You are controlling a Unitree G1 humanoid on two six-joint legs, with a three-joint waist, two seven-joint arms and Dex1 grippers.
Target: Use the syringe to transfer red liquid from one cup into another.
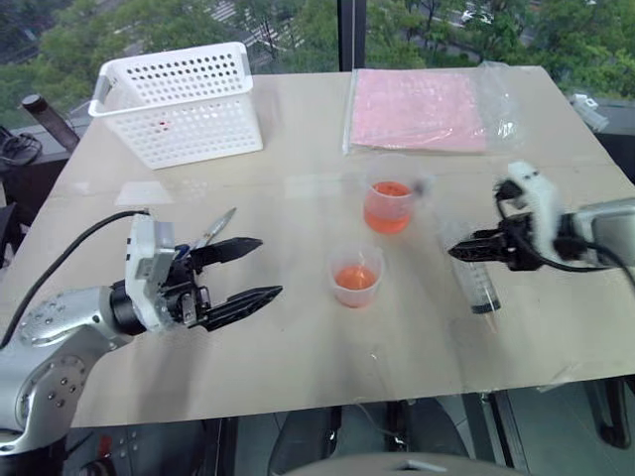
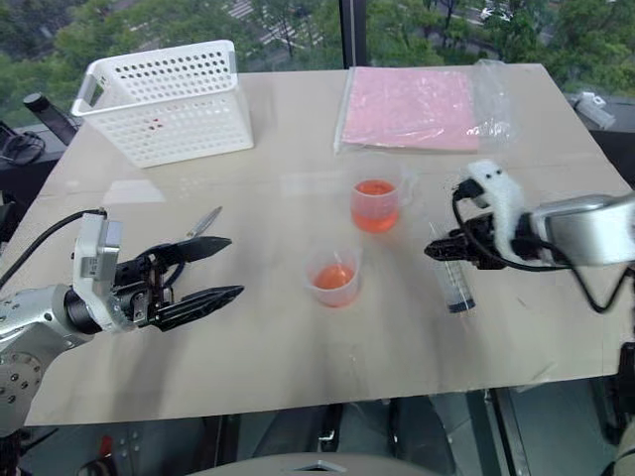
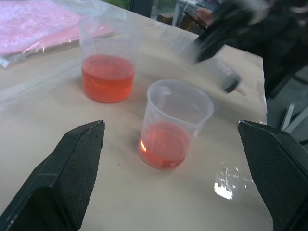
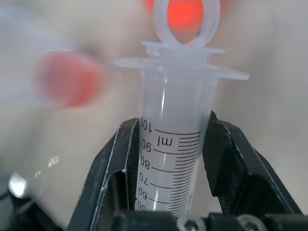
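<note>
My right gripper is clamped on the syringe barrel, just right of the taller cup. My left gripper hangs wide apart and empty, left of the shorter cup; both cups hold red liquid.

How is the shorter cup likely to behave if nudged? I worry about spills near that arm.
The shorter cup looks like thin clear plastic holding only a shallow layer of red liquid, so it is probably light and would slide easily. Its flared rim above a narrower base suggests it may tip.
</note>
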